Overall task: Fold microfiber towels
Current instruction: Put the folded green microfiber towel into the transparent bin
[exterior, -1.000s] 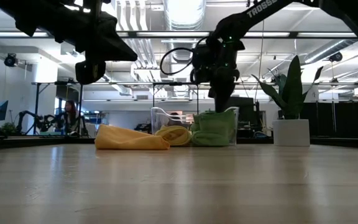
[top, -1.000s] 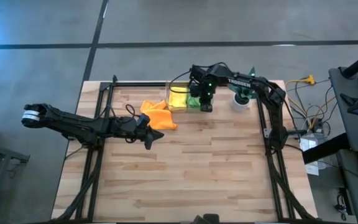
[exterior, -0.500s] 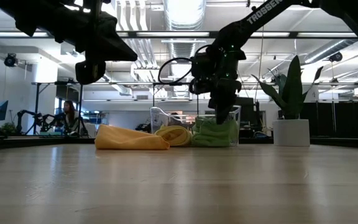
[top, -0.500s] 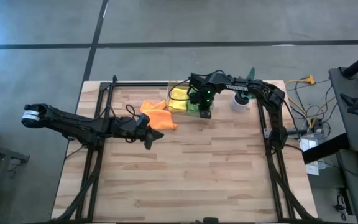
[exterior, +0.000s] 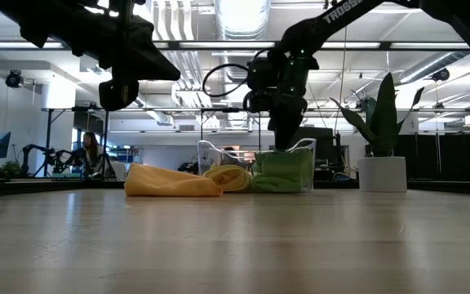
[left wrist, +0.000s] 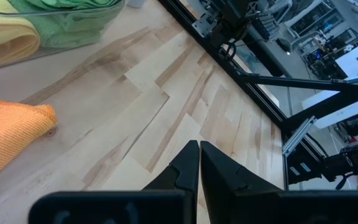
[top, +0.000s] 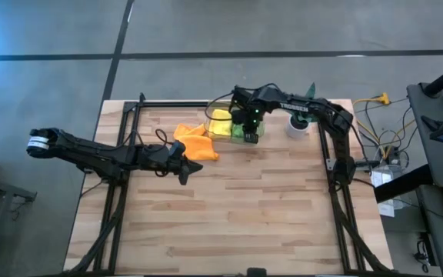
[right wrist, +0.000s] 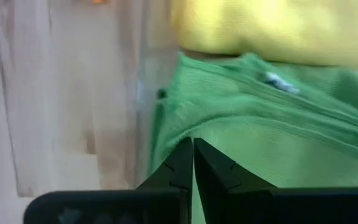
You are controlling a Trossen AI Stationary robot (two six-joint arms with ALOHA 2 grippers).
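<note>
Worktop [top: 229, 208]: pale wood blocks in a butcher-block pattern, bordered by a dark metal frame. The near 2/3 of the surface is bare wood; the bin and towels sit in a cluster along the far edge, near its middle.

Clear bin [exterior: 306, 147]: thin transparent plastic, straight walls, standing on the worktop by the far edge. It holds a yellow towel [top: 221, 121], rolled into a soft tube with a rounded end visible in the low view [exterior: 228, 177], and green towel [top: 241, 131] beside it on the right arm's side, bunched, with a fine ribbed weave in the right wrist view [right wrist: 278, 149]. Whether the green is 1 cloth or 2 cannot be told.

Orange towel [top: 195, 141]: outside the bin, just beside it on the left arm's side, lying on the wood in a loose low heap with a knit-like texture [left wrist: 8, 137].

Right end effector [top: 246, 127]: over the bin, pointing down at the green towel; in the right wrist view its 2 fingers are together, tips just above the green cloth, nothing between them.

Left end effector [top: 191, 166]: above bare wood, near the orange towel but clear of it; fingers together, empty [left wrist: 199, 163].

Plant [exterior: 379, 114] in a white pot [exterior: 381, 173]: near the far right corner, apart from the bin.
</note>
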